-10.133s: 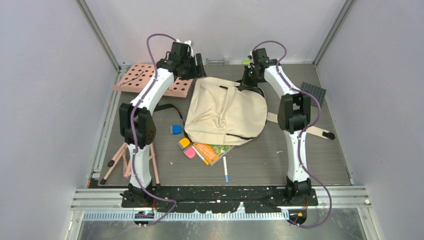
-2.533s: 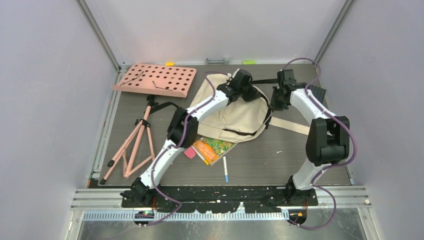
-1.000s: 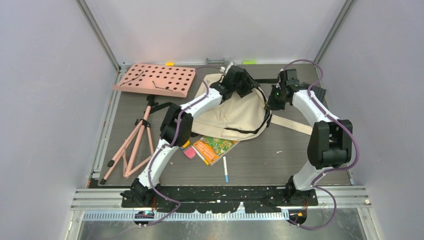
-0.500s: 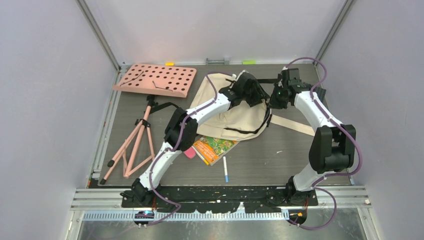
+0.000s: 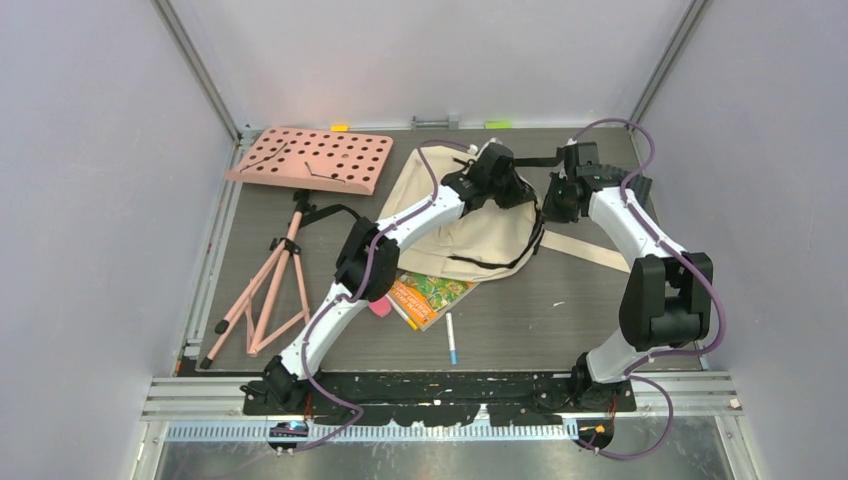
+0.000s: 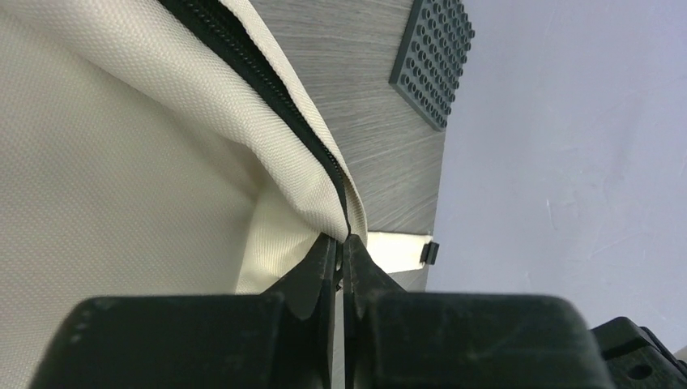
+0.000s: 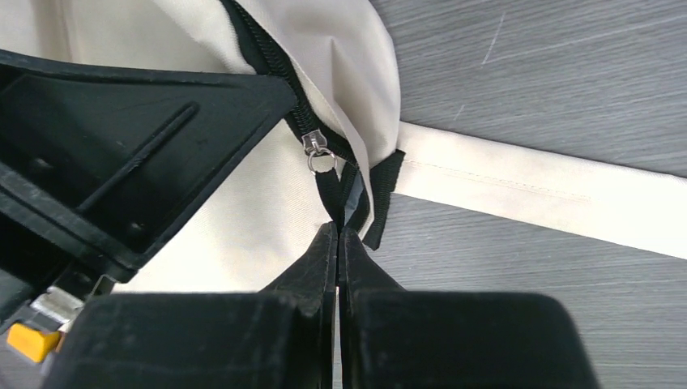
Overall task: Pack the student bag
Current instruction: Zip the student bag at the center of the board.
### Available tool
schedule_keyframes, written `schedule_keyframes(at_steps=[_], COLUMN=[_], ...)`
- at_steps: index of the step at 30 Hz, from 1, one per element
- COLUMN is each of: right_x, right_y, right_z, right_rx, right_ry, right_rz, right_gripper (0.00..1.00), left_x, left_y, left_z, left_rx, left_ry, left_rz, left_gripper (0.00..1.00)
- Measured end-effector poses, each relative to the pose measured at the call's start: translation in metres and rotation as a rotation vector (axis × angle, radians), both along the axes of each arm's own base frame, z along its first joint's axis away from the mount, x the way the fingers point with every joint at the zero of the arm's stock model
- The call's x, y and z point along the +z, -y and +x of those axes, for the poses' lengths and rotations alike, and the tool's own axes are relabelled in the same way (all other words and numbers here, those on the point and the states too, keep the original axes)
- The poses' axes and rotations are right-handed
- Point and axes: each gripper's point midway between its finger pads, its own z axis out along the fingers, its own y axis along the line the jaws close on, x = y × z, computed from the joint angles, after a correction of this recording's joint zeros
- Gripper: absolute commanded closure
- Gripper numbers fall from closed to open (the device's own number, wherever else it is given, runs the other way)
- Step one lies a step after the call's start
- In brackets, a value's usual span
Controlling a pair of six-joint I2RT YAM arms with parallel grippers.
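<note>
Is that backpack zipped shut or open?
Shut, as far as shows: the backpack lies flat, its zip teeth meshed, no lining showing. Part of the zip is hidden.

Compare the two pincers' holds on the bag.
The left pincer pinches the student bag at its cream edge beside the zipper; the right pincer pinches the black tab hanging from the zipper's metal ring. The left arm lies across the bag; the right arm stands off its right side. Both are shut, close together at the same corner.
</note>
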Motion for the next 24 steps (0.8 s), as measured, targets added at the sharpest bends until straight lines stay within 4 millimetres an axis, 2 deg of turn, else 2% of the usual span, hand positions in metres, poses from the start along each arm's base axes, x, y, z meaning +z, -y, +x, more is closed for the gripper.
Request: schedule_keyframes(at_steps=[11,24], right_x=[-0.011,-0.018], right_y=[0.015,0.014], right_z=[-0.008,-0.02], right_rx=[-0.051,-0.078], right_ry=[-0.029,-0.047], right_rz=[-0.071,-0.053], right_gripper=[0.99,0.99], left_x=[0.001,0.009], left_y=[0.001,0.0], left_z=[-0.001,0.008], left_rx=[-0.044,-0.037], left_ry=[0.037,0.063], left_rz=[0.008,-0.02], left_gripper=[1.0,1.0])
